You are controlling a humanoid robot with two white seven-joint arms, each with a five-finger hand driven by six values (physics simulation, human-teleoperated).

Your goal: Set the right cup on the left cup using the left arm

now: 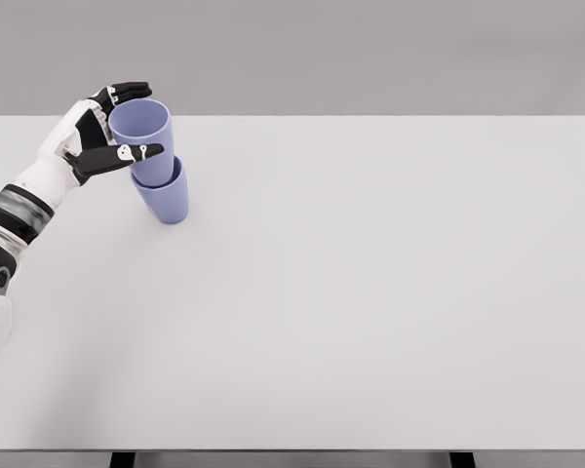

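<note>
The upper cup (142,136) sits in our left hand (105,132), the fingers (129,93) curled round its far rim and the thumb (127,154) laid across its near side, so it is pinched from both sides. Just below the thumb its base is nested into the lower cup (166,198), which stands on the table (370,292). We judge the stack slightly tilted, which may be why the grip holds; from this angle we cannot say how deep it seats. The right arm does not show.
</note>
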